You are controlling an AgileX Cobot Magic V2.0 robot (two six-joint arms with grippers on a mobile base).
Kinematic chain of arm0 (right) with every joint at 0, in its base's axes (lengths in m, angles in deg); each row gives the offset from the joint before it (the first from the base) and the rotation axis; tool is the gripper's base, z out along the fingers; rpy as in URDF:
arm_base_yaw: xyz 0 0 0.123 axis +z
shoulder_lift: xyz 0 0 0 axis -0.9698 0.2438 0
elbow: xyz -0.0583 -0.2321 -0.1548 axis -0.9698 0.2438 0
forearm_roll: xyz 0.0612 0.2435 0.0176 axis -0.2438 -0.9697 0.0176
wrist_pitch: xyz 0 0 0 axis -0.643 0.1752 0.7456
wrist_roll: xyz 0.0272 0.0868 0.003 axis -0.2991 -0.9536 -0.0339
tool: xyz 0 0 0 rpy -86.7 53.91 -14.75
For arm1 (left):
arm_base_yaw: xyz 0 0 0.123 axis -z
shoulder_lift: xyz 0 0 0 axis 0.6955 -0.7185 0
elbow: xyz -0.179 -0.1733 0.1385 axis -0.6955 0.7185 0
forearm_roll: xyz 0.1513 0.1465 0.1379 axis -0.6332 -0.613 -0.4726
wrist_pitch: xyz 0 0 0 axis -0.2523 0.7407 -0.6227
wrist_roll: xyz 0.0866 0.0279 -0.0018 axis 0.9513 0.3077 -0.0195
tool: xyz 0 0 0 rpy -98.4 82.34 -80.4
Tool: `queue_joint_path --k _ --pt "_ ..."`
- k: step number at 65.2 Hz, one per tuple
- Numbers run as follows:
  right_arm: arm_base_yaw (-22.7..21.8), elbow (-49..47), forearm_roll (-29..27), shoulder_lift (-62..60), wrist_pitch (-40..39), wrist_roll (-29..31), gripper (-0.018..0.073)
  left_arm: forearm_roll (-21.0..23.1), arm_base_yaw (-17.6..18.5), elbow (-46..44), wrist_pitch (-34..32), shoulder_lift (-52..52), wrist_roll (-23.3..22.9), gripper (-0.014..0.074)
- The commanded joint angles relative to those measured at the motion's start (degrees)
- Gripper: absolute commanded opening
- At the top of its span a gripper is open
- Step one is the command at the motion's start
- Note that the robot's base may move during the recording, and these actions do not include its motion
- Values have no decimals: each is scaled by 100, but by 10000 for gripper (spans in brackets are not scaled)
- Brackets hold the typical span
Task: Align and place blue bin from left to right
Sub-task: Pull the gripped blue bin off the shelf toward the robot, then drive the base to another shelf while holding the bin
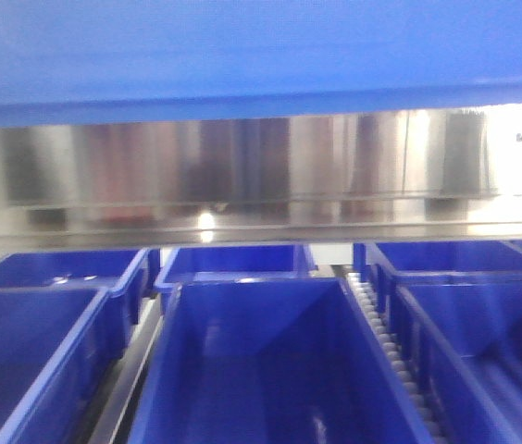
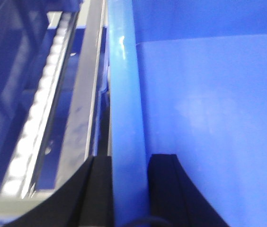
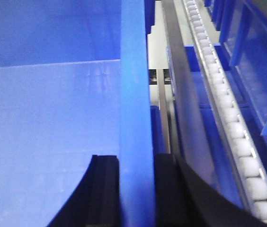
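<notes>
Okay, left gripper [image 2: 129, 163] and right gripper [image 3: 136, 163] are each clamped on a side wall of the blue bin [image 2: 209, 118], wall between the jaws. Keep both level and lower squarely; roller rail [image 3: 233, 127] sits just outboard of right gripper.

left gripper [image 2: 129, 160]: two matte black fingers [image 2: 164, 189], straight inner faces, outer edges curving wide toward the base | right gripper [image 3: 136, 160]: same matte black pair, squared tips, outer edges sweeping outward in a long curve
</notes>
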Motion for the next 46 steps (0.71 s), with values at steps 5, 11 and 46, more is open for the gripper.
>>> queue_joint_path --k 5,11,46 --pt "34 -55 220 -48 -770 16 -70 2 104 -59 -522 25 28 -111" --pt "34 -55 220 -48 -770 16 -70 2 104 -59 -522 25 28 -111" --pt "34 -55 220 -48 -770 16 -70 -9 104 -59 -522 26 28 -111"
